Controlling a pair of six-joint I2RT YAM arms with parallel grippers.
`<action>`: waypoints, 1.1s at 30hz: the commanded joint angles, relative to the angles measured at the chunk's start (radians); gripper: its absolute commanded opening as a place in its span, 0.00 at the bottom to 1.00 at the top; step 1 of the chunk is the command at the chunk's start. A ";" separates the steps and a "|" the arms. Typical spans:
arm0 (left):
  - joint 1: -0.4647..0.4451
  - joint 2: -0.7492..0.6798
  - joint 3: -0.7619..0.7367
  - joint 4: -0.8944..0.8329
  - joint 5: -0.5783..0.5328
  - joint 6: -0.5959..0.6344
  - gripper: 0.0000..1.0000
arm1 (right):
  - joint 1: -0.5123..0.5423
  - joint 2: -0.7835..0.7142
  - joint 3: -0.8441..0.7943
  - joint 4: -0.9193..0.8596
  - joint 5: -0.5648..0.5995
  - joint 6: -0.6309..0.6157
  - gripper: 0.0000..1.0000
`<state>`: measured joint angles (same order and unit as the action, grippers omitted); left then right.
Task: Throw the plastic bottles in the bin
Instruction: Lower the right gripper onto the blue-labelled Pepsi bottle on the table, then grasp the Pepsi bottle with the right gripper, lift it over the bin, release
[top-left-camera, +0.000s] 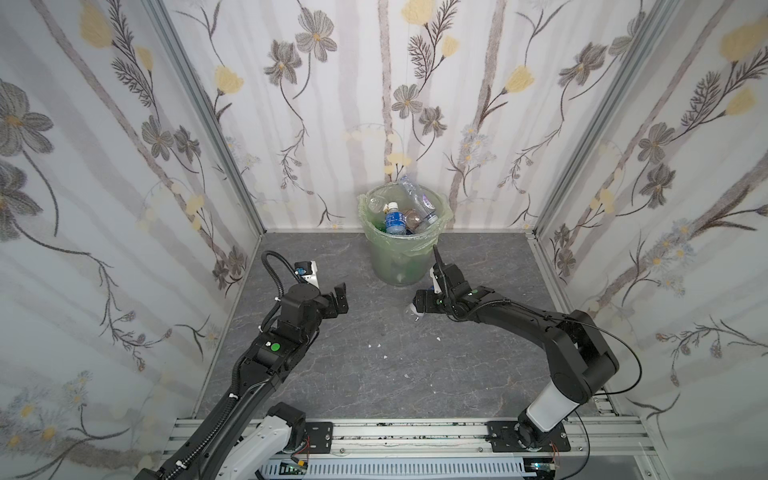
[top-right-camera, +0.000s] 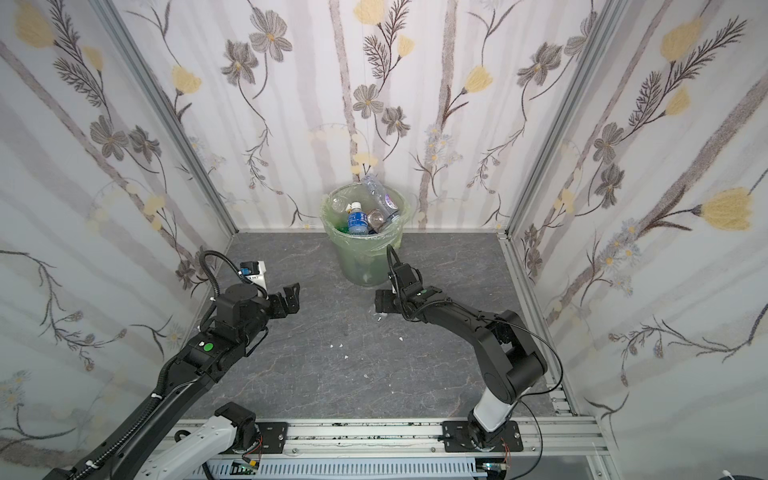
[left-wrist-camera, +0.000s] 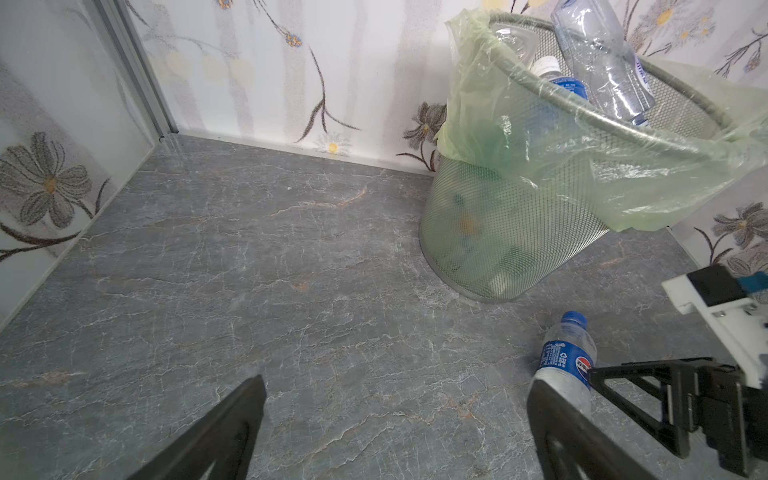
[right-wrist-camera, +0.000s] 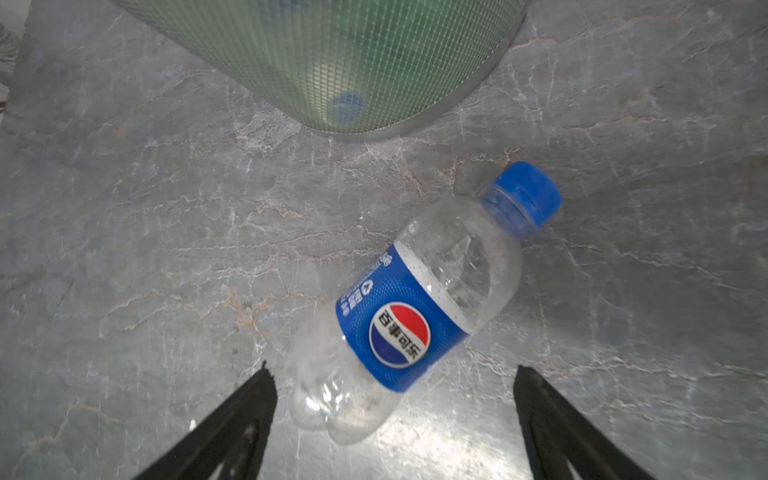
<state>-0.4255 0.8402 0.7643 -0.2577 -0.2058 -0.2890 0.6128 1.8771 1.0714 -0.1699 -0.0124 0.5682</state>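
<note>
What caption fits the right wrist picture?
Right gripper, fingers open, above a blue-capped bottle lying on the table near the bin.

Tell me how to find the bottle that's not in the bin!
Find the round green-lined bin. On the grey floor just in front of it, under the open right gripper, lies one small clear bottle. It alone is outside the bin, with a blue cap and blue label.

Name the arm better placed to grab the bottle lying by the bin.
Right. The right gripper hangs open directly over the bottle, straddling it; the left gripper, also open, sits off to the side.
</note>
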 joint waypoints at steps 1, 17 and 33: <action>0.001 -0.008 -0.008 0.046 0.011 -0.002 1.00 | 0.004 0.059 0.018 0.070 0.061 0.108 0.86; 0.002 -0.025 -0.051 0.055 -0.028 -0.019 1.00 | 0.002 -0.007 -0.075 0.080 0.057 -0.038 0.49; 0.002 0.010 -0.023 0.092 -0.049 -0.013 1.00 | -0.010 -0.541 0.092 0.074 -0.029 -0.407 0.42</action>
<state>-0.4252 0.8467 0.7311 -0.2108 -0.2436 -0.2951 0.6109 1.2854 1.0378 -0.1040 -0.0204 0.2707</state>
